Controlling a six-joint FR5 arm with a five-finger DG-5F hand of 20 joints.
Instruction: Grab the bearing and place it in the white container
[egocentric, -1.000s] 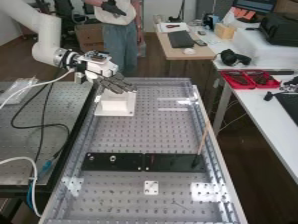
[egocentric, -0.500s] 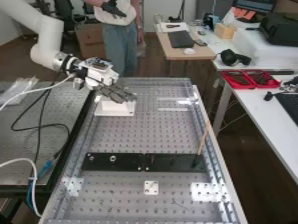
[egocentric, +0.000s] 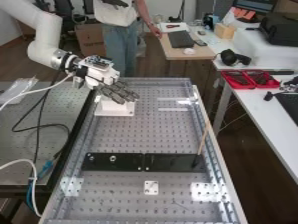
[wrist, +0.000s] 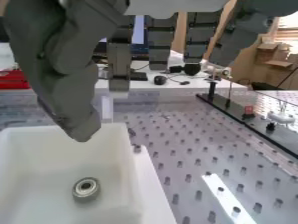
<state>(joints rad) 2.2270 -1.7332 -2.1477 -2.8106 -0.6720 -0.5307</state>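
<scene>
Bearing (wrist: 86, 189) lies flat on the inside bottom of the white container (egocentric: 116, 104), which sits near the desk's (egocentric: 133, 137) far left corner in the high view. Above it hangs the hand (egocentric: 114, 92), fingers loosely extended and empty.

the bearing (wrist: 86, 188) lies in the container (wrist: 33, 155), on its floor; the container stands at the far end of the table (egocentric: 166, 140), left of its middle in the high view. nearer, two flat plates (egocentric: 126, 164) lie end to end across the table, a slanting stick (egocentric: 203, 140) at their right end, a small plate (egocentric: 151, 188) before them. left is a side bench (egocentric: 26, 160) with what looks like a bag (egocentric: 16, 91) on it; right, a desk (egocentric: 266, 112) bearing trays (egocentric: 249, 80).
</scene>
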